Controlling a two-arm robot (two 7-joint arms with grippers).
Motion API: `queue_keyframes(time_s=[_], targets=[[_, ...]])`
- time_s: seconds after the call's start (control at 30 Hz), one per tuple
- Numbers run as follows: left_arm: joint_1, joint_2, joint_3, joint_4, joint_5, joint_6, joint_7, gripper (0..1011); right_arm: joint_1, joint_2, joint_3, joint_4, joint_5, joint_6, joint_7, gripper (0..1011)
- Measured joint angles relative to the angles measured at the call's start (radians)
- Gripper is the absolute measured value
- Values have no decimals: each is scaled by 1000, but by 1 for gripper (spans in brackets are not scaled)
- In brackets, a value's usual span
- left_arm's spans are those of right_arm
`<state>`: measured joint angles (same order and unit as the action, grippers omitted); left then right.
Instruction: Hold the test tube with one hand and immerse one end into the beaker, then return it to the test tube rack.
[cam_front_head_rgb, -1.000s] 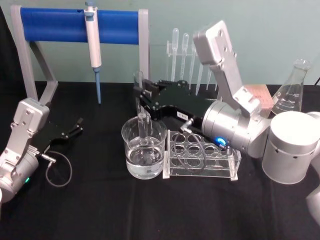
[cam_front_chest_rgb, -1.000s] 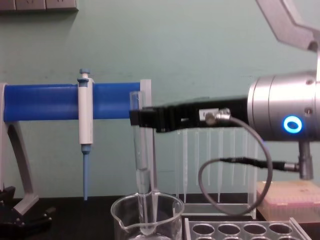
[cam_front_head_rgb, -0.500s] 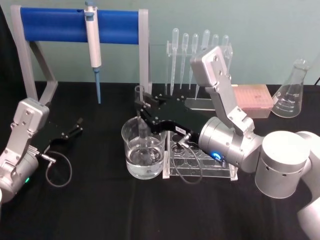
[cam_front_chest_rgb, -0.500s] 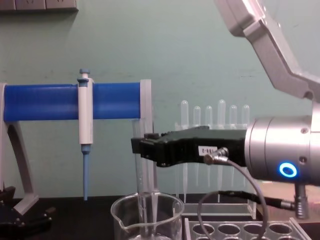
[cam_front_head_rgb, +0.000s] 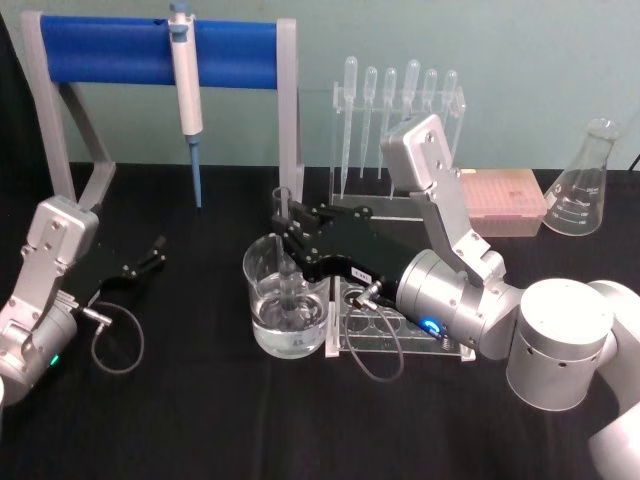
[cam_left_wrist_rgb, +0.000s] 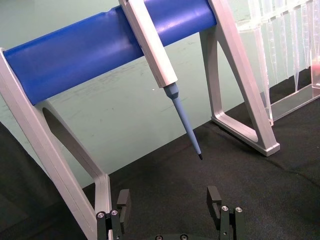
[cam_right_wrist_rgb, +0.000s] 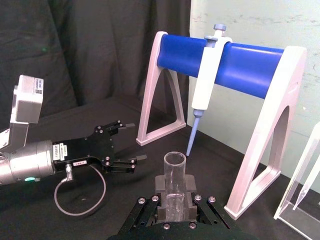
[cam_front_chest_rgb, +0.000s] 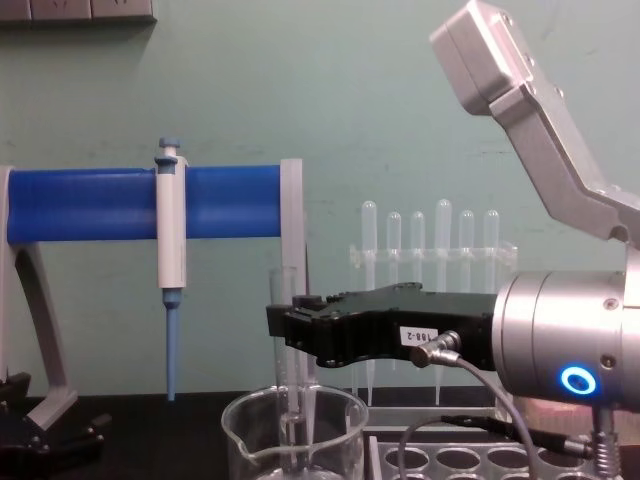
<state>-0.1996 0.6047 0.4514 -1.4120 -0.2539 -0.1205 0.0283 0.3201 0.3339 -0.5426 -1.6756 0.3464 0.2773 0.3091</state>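
Your right gripper (cam_front_head_rgb: 285, 222) is pinching the tube (cam_front_head_rgb: 281, 199) just below its open rim, one finger pressed on each side, as the right wrist view shows (cam_right_wrist_rgb: 175, 201). The tube (cam_right_wrist_rgb: 175, 167) stands upright with its rounded end down inside the beaker (cam_front_head_rgb: 256, 278), near the middle. The beaker holds clear liquid in its lower part, but you cannot tell for certain whether the tube's tip is under the surface. In the chest view, the tube (cam_front_chest_rgb: 283, 285) runs down past the gripper (cam_front_chest_rgb: 285, 335) and through the beaker's mouth (cam_front_chest_rgb: 245, 440). The rack (cam_front_head_rgb: 340, 325) sits just beside the beaker on your right, partly under the right arm, and its round holes show in the chest view (cam_front_chest_rgb: 480, 460). Your left gripper (cam_front_head_rgb: 155, 254) rests low over the black table (cam_front_head_rgb: 200, 420), well to the left of the beaker. Its fingers are spread with nothing between them (cam_left_wrist_rgb: 169, 200). Behind it, a pipette (cam_front_head_rgb: 186, 80) hangs on the blue stand (cam_front_head_rgb: 110, 50).
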Motion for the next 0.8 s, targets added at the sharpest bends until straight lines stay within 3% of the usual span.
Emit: queue_keyframes(time_s=[0.8], targets=[[0, 0, 0, 0, 0, 0, 0, 1000, -36, -19, 35, 5, -52, 22, 17, 221]])
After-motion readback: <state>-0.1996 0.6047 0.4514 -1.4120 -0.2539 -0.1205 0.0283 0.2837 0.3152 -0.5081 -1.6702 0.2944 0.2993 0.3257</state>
